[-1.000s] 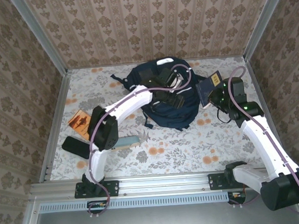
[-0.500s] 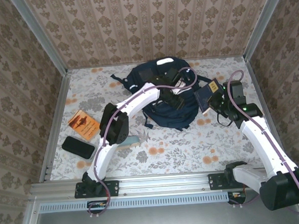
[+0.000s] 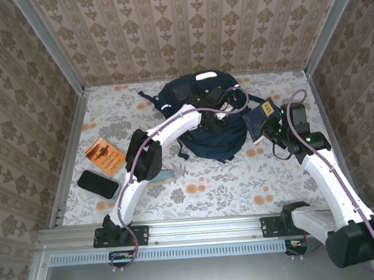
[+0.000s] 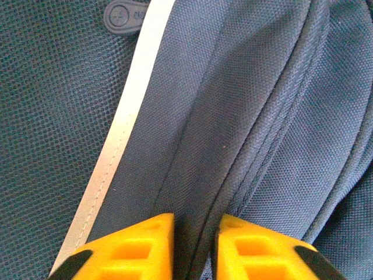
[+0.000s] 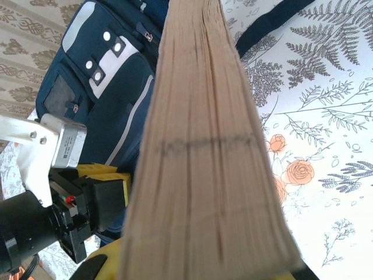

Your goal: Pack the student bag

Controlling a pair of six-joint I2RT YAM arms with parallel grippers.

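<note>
The student bag (image 3: 201, 114), a big navy backpack with white stripes, lies at the back middle of the table. My left gripper (image 3: 215, 122) rests on top of it. In the left wrist view its yellow fingers (image 4: 131, 251) pinch a raised fold of the bag's fabric (image 4: 233, 134) beside a reflective stripe. My right gripper (image 3: 272, 127) hovers just right of the bag, shut on a thick navy book (image 3: 262, 117) with a yellow label. That book's pale page edges (image 5: 204, 146) face the right wrist camera, with the bag (image 5: 99, 70) behind them.
An orange booklet (image 3: 103, 154) and a black phone (image 3: 97, 183) lie at the left of the floral table. A teal flat item (image 3: 161, 177) peeks out under the left arm. Metal rails and papered walls close in the table on three sides.
The left gripper's jaws are closing on the bag's fabric after reaching a little farther down. The right arm with the book has edged slightly toward the front.
</note>
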